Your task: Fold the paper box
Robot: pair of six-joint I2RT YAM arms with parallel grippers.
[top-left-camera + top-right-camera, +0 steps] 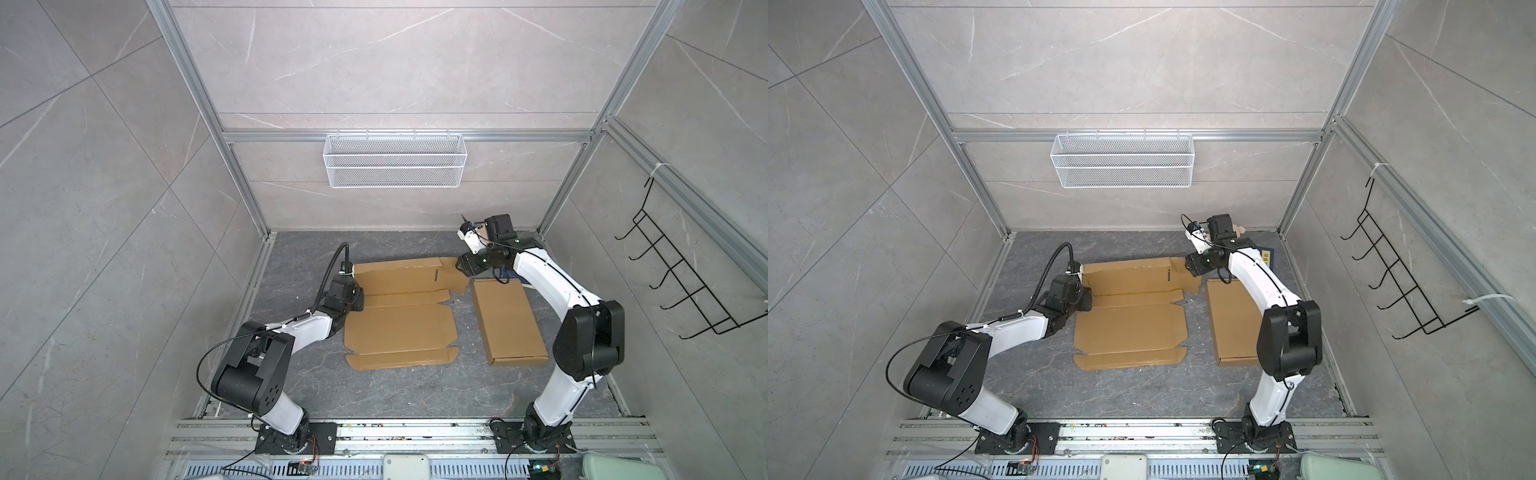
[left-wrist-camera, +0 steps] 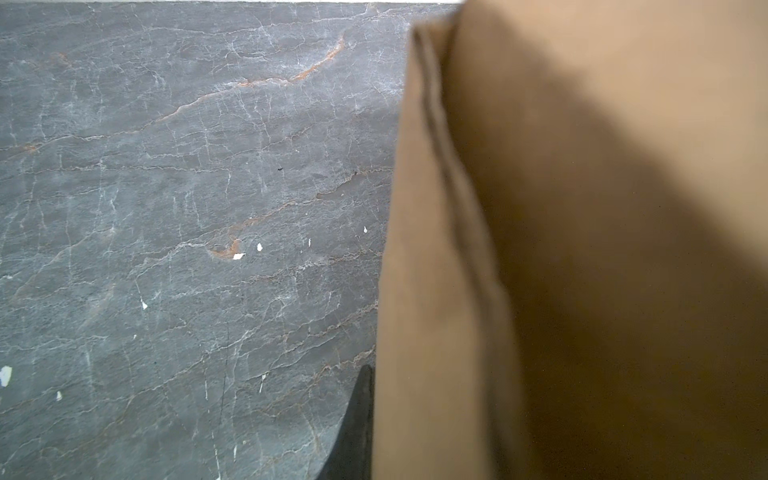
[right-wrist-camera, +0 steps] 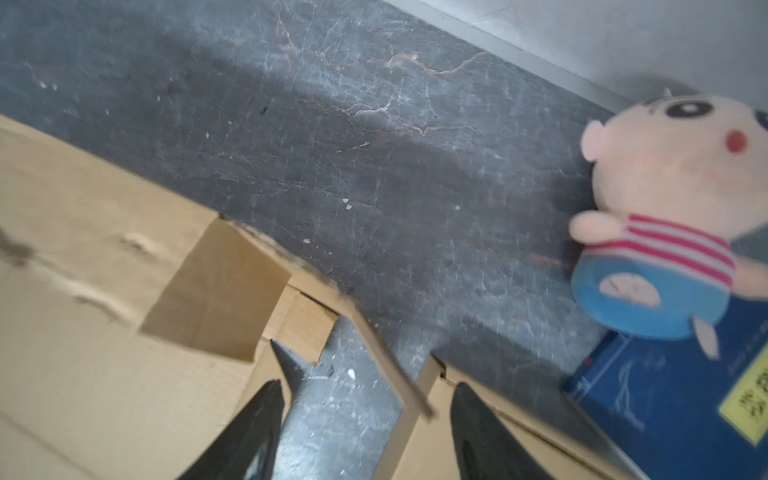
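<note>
The paper box [image 1: 399,316] is a flat, unfolded sheet of brown cardboard in the middle of the dark floor, seen in both top views. My left gripper [image 1: 356,301] sits at its left edge, shut on a raised side flap [image 2: 436,291]. In the left wrist view one dark finger [image 2: 357,428] shows against the cardboard and the other is hidden behind it. My right gripper [image 1: 459,266] is at the sheet's far right corner, open. A thin raised flap edge [image 3: 390,365] stands between its fingers [image 3: 249,428], and neither presses on it.
A second brown box [image 1: 513,324], shallow and closed, lies right of the sheet under the right arm. A plush toy [image 3: 665,216] rests on a blue book [image 3: 685,407] at the far right corner. A wire basket [image 1: 395,160] hangs on the back wall and a black hook rack [image 1: 685,282] on the right wall.
</note>
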